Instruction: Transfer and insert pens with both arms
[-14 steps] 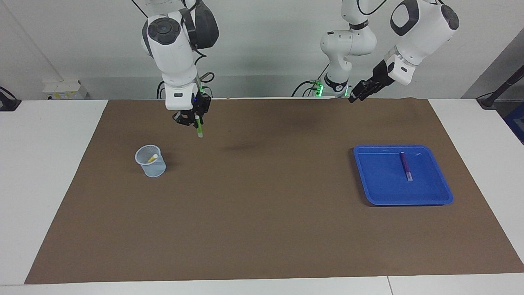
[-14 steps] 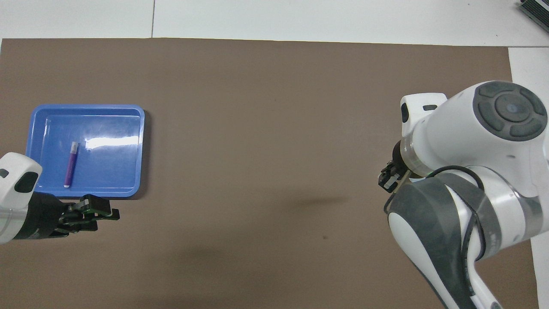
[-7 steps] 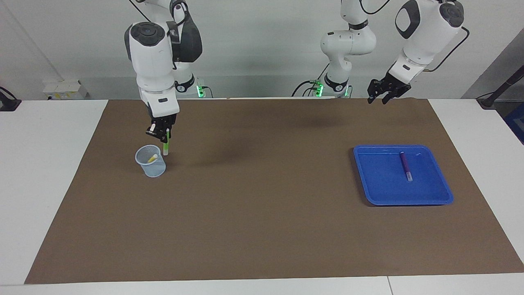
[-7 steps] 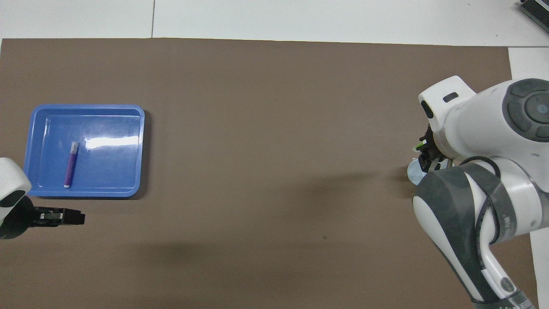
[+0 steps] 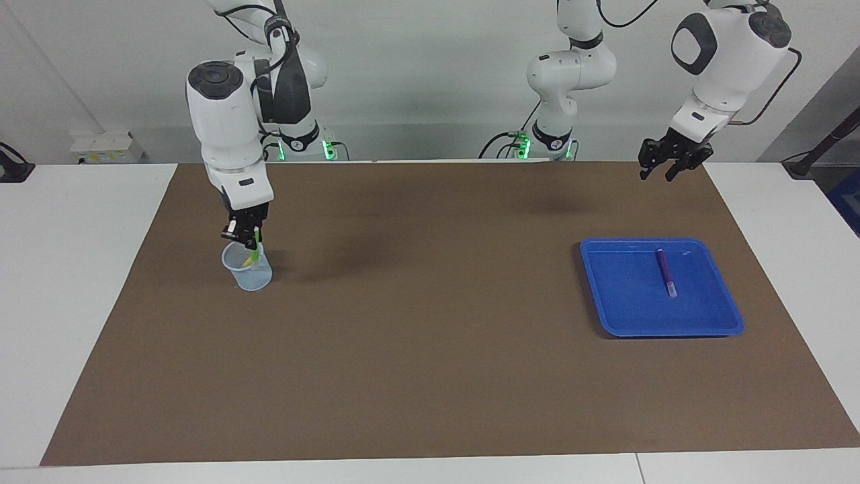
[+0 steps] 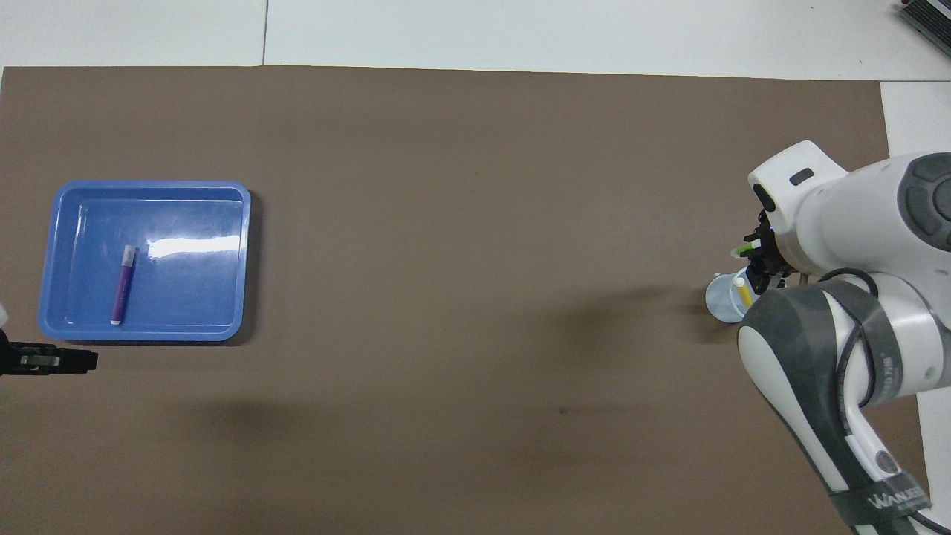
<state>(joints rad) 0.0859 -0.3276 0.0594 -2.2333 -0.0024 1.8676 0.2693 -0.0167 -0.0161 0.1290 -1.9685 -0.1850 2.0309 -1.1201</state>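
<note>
My right gripper (image 5: 245,236) is shut on the green pen (image 5: 256,253), which hangs upright with its lower end above and beside the translucent pale cup (image 5: 247,274). In the overhead view the right gripper (image 6: 758,260) covers part of the cup (image 6: 719,301); a yellow pen (image 6: 740,286) leans inside. The purple pen (image 5: 665,272) lies in the blue tray (image 5: 625,316) toward the left arm's end. My left gripper (image 5: 657,173) hangs open and holds nothing, over the mat's edge on the robots' side of the tray. Overhead, only the left gripper's (image 6: 83,360) tips show, beside the tray (image 6: 200,297).
A brown mat (image 5: 430,349) covers most of the white table. The bases of my own two arms, with green lights (image 5: 557,81), stand at the robots' edge of the table.
My right gripper carried the green pen toward the right arm's end and down, so its lower end is now near the cup. My left gripper swung toward the left arm's end.
</note>
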